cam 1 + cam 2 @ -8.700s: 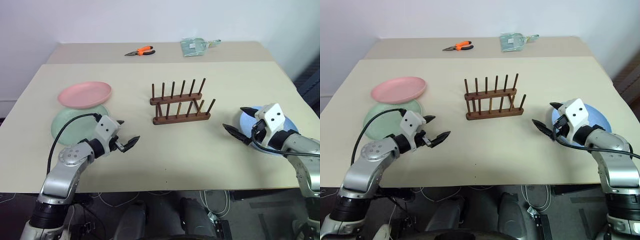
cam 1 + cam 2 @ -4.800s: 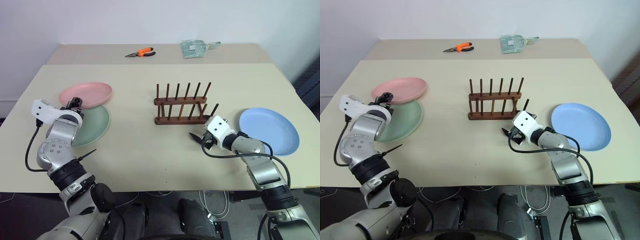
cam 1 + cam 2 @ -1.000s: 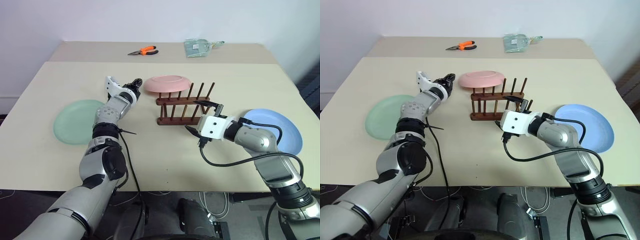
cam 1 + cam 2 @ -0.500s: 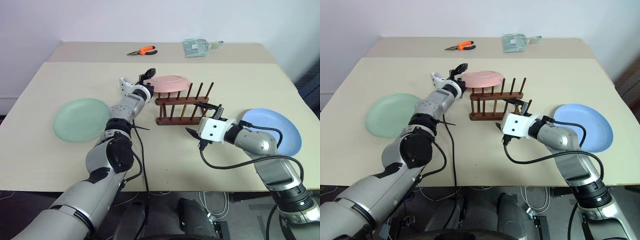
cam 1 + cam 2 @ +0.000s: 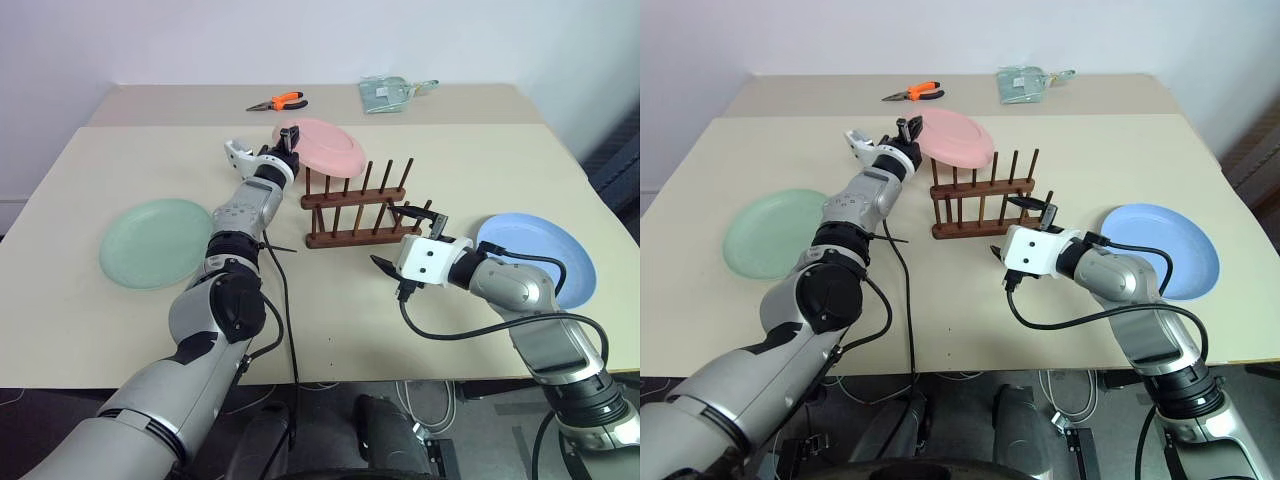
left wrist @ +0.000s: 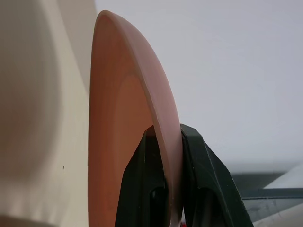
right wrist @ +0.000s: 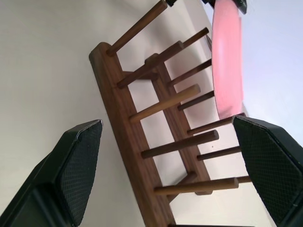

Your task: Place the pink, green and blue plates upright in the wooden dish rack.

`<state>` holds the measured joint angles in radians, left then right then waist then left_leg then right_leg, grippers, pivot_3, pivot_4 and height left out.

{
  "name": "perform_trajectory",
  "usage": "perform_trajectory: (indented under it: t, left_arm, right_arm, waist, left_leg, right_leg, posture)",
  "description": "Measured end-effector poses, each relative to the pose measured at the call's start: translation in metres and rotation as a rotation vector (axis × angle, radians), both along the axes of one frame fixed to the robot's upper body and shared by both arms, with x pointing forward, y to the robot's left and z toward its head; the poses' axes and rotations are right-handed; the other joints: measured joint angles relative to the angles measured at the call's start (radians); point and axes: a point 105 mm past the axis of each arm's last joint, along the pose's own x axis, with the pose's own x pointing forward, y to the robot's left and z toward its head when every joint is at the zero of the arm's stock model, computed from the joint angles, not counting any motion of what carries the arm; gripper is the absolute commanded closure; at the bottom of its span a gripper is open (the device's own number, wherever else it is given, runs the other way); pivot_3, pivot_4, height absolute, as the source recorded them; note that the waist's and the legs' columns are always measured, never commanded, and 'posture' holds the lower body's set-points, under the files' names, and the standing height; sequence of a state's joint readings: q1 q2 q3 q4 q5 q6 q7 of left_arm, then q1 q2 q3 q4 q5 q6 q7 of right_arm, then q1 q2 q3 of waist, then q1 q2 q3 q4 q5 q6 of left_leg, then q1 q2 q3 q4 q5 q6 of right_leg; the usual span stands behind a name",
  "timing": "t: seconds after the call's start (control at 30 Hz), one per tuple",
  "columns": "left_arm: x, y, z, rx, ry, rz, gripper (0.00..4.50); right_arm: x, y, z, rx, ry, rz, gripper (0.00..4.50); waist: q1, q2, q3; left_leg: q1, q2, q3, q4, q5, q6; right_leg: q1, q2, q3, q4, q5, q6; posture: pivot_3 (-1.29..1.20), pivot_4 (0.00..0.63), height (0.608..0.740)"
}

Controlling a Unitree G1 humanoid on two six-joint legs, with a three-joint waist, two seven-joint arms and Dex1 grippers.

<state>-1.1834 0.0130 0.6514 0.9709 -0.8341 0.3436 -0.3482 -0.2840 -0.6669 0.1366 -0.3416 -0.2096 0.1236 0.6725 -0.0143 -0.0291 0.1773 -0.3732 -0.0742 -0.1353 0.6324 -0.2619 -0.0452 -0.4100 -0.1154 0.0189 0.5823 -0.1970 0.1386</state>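
Large beige tabletop point(image 5: 330, 310) fills most of frame; 2nd beige table butts against its far edge. On that, top centre: orange-handled metal pliers point(image 5: 277, 101), jaws pointing left. Right of them, apart: clear plastic packet point(image 5: 390, 93). White wall point(image 5: 300, 40) behind.

pink plate point(image 5: 322, 146): pale pink | green plate point(image 5: 155, 241): mint green | blue plate point(image 5: 545, 258): light blue | rack point(image 5: 362, 208): dark brown wood | pliers point(image 5: 277, 101): orange handles | table point(image 5: 330, 310): plain beige | gripper fingers point(image 7: 78, 163): black, fine cross-hatch
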Motion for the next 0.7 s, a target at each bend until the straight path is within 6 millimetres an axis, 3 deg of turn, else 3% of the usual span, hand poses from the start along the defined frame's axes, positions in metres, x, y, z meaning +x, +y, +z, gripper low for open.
perform_trajectory:
  t: [0.07,0.13,0.17,0.23,0.37,0.57,0.63,0.7]
  left_arm:
    - [-0.014,0.000,0.045,0.259,-0.277,0.026,4.46]
    - [-0.042,-0.007,0.094,0.454,-0.572,0.029,4.46]
    - [-0.057,-0.013,0.112,0.510,-0.692,0.016,4.46]
    - [-0.085,-0.026,0.127,0.685,-0.901,-0.020,4.46]
    - [-0.116,-0.059,0.097,0.936,-1.092,-0.195,4.46]
    - [-0.127,-0.080,0.067,1.131,-1.182,-0.249,4.46]
    - [-0.126,-0.075,0.048,1.411,-1.295,-0.220,4.46]
    - [-0.117,-0.057,0.020,1.746,-1.390,-0.230,4.46]
  right_arm:
    - [0.004,-0.006,0.012,0.066,-0.001,-0.032,0.00]
    - [0.008,-0.013,0.029,0.141,-0.010,-0.056,0.00]
    - [0.009,-0.017,0.035,0.169,-0.015,-0.069,0.00]
    - [0.011,-0.019,0.048,0.222,-0.021,-0.071,0.00]
    - [0.014,-0.032,0.064,0.275,-0.060,-0.106,0.00]
    - [0.014,-0.038,0.067,0.272,-0.085,-0.126,0.00]
    - [0.014,-0.048,0.064,0.183,-0.110,-0.156,0.00]
    - [0.014,-0.066,0.055,0.056,-0.117,-0.202,0.00]
  waist:
    - [-0.001,0.000,0.001]
    - [0.002,0.001,0.001]
    - [0.004,0.001,0.000]
    - [0.006,0.002,0.000]
    - [0.008,0.002,0.000]
    - [0.000,0.003,0.000]
    - [0.001,0.004,0.000]
    - [0.002,0.004,0.000]
  left_leg:
    - [0.000,0.000,0.001,-0.001,0.002,-0.003]
    - [0.000,0.000,0.001,-0.001,0.002,-0.003]
    - [0.000,0.000,0.001,-0.001,0.000,0.000]
    - [0.001,0.000,0.000,-0.001,0.000,0.001]
    - [0.001,0.000,0.000,0.000,-0.001,0.001]
    - [0.001,0.000,0.001,-0.001,0.000,0.001]
    - [0.001,0.000,0.002,-0.001,0.000,0.001]
    - [0.001,0.000,0.003,-0.001,-0.001,0.001]
  right_leg:
    - [-0.001,0.000,0.001,0.000,0.000,0.000]
    - [0.000,0.000,0.001,0.000,0.000,-0.001]
    - [0.000,0.000,0.001,-0.001,0.000,-0.001]
    - [0.002,0.000,0.001,-0.001,0.000,-0.001]
    - [0.002,0.000,0.001,-0.001,0.000,-0.001]
    - [0.000,0.000,0.002,0.000,0.000,-0.001]
    - [0.000,0.000,0.002,0.000,0.000,-0.001]
    - [0.000,0.000,0.003,0.000,0.000,-0.001]
  posture:
    - [0.00,0.150,0.740]
    - [0.00,0.150,0.740]
    - [0.00,0.150,0.740]
    - [0.00,0.150,0.740]
    - [0.00,0.150,0.740]
    - [0.00,0.150,0.740]
    - [0.00,0.150,0.740]
    - [0.00,0.150,0.740]
